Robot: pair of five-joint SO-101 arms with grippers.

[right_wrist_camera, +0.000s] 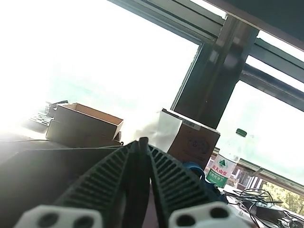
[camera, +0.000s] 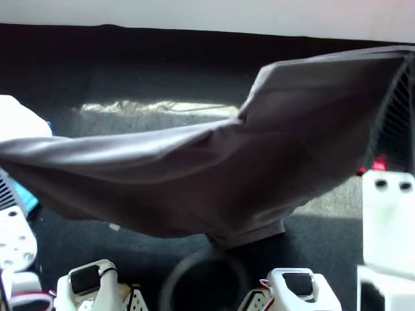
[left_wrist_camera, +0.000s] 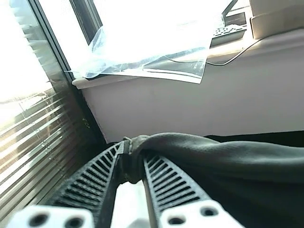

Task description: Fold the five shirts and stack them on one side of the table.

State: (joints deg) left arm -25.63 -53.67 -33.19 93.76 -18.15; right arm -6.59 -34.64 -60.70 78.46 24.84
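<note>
In the high view the grey shirt hangs stretched in the air over the dark tabletop. One end is drawn out to the left edge and the other is lifted higher at the right edge. Its lowest fold sags toward the near edge, between the two arm bases.

The wrist views give the grips themselves. The left hand has its ribbed fingers clamped on a bunched corner of the grey shirt. The right hand is pinched together, with a thin dark strip of the grey shirt caught between its fingers.

Past the cloth, the left wrist view looks to window blinds and a white ledge. The right wrist view looks to cardboard boxes and a bottle by a window.

At the tabletop's left edge lie a white cloth and something blue. The white cloth is cut off by the frame and the blue thing is partly hidden by the shirt, so I cannot tell what either is. The shirt hides the middle of the tabletop, and a sunlit patch shows behind it.
</note>
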